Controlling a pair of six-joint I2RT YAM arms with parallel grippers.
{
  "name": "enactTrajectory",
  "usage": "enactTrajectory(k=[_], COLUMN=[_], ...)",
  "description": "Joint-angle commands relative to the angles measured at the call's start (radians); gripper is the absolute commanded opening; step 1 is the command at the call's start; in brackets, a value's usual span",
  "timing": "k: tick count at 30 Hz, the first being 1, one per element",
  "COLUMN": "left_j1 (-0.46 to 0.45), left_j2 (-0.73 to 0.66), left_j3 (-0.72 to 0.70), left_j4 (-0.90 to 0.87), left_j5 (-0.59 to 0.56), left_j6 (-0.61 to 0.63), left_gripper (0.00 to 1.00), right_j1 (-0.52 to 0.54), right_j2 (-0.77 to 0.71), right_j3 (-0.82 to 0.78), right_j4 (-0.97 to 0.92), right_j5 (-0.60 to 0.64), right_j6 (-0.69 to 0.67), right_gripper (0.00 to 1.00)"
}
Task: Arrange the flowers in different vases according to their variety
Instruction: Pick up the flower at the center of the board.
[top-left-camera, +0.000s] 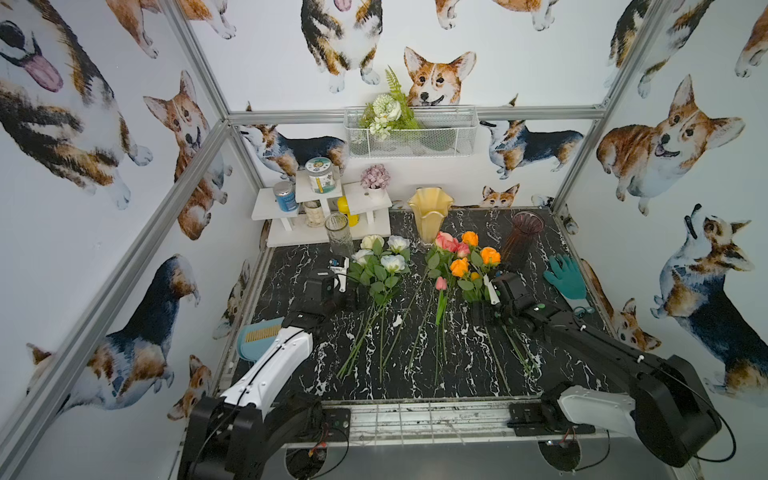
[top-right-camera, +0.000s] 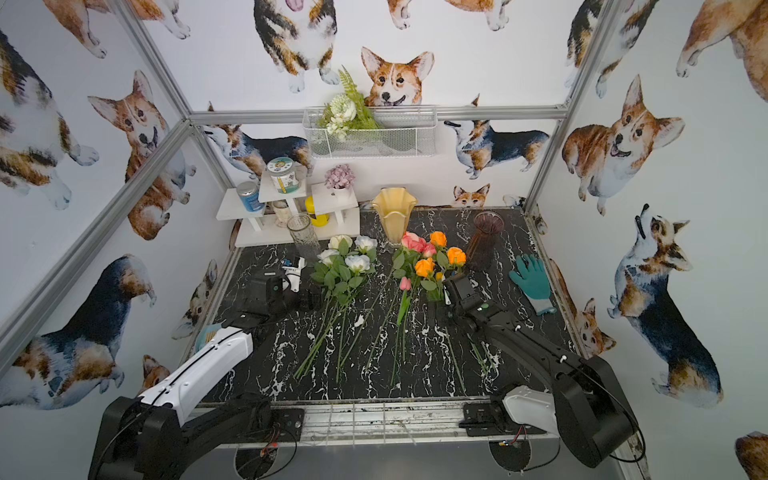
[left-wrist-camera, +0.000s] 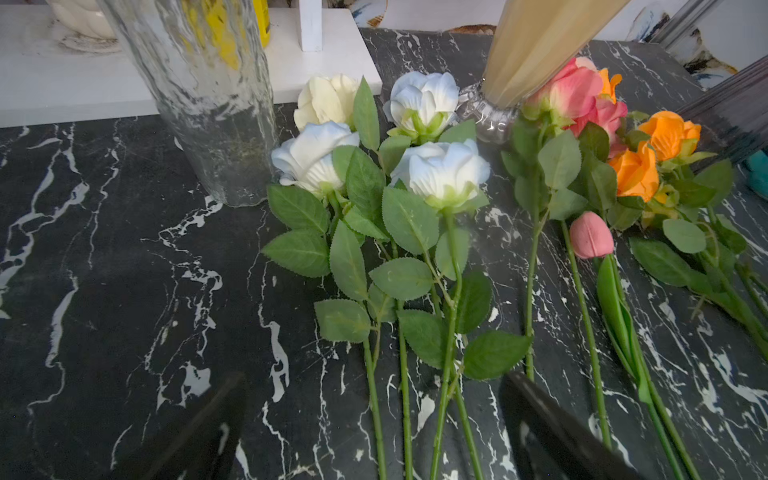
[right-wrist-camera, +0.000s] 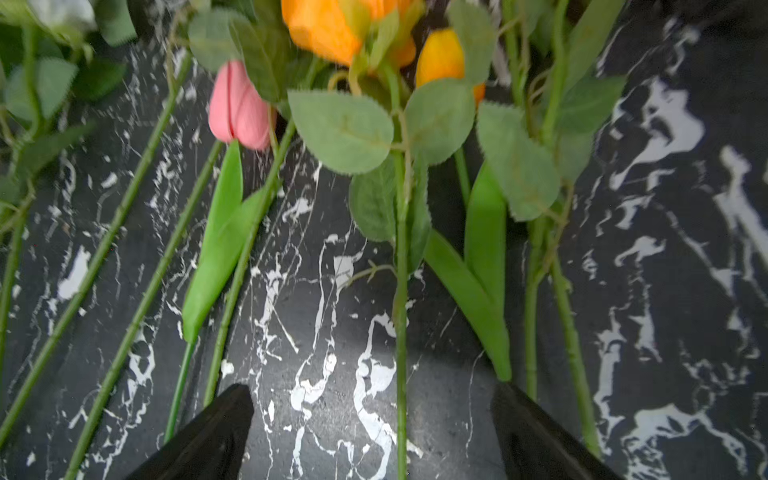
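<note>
Black marble-patterned table (top-left-camera: 457, 374), every flower lying flat on it, none in a vase yet. Bunch of white roses (top-left-camera: 384, 259) just in front of the clear glass vase (top-left-camera: 338, 235). Overlapping pink roses (top-left-camera: 446, 242) and orange roses (top-left-camera: 473, 253) between the cream-yellow vase (top-left-camera: 430, 212) and the dark purple vase (top-left-camera: 521, 239). Just in front of them the pink tulip (top-left-camera: 441, 283), with the orange-yellow tulip (right-wrist-camera: 440, 54) tucked among orange-rose leaves. All three vases upright.

Low over the orange group, right gripper (right-wrist-camera: 370, 399) with jaws spread wide, straddling one orange-rose stem (right-wrist-camera: 401, 291), clamped on nothing. Near the white-rose stems, left gripper (left-wrist-camera: 370, 395) likewise spread wide and empty.

Step in hand, judged: first pick, an orange rose by the right arm. To do it well:
- Centre on the bare stem below the leaves, clear of the tulip's broad leaf just beside.
- Close on that single stem only.
- Lift slowly, watching for tangled neighbouring leaves dragging along.
- Tilt upright only once free.

Purple vase nearest, so the likely target. Tall and slim, probably easy to tip, so lower the stem straight down into the mouth without brushing the rim.
</note>
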Motion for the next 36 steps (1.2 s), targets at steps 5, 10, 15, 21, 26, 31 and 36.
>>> enactTrajectory(k=[5,10,15,21,26,31,36], left_j1=[-0.009,-0.015,-0.021,-0.023,-0.026,-0.030,-0.033], left_j2=[0.005,-0.002,-0.006,0.004,0.003,0.005,0.011], left_j3=[0.011,0.011,0.011,0.017,0.017,0.019,0.021], left_j4=[-0.006,-0.012,-0.017,-0.024,-0.029,-0.033,-0.038], left_j5=[0.000,-0.004,-0.013,-0.026,-0.029,-0.038,-0.044], left_j6=[-0.001,0.000,0.000,0.002,0.003,0.004,0.006], left_gripper=[1.00,1.00,1.00,1.00,1.00,1.00,1.00], right_j1=[0.005,0.005,0.006,0.011,0.012,0.013,0.015], right_j2=[0.079,0.109,0.143,0.177,0.190,0.170,0.088], right_j3=[0.013,0.008,0.007,-0.001,-0.007,-0.006,0.012], right_j4=[-0.046,-0.042,-0.035,-0.023,-0.012,-0.014,-0.037], right_j5=[0.014,0.020,0.017,0.022,0.024,0.027,0.057], right_j6=[0.025,0.024,0.026,0.031,0.030,0.029,0.027], right_gripper=[0.79,0.64,0.57,0.39,0.16,0.01,0.00])
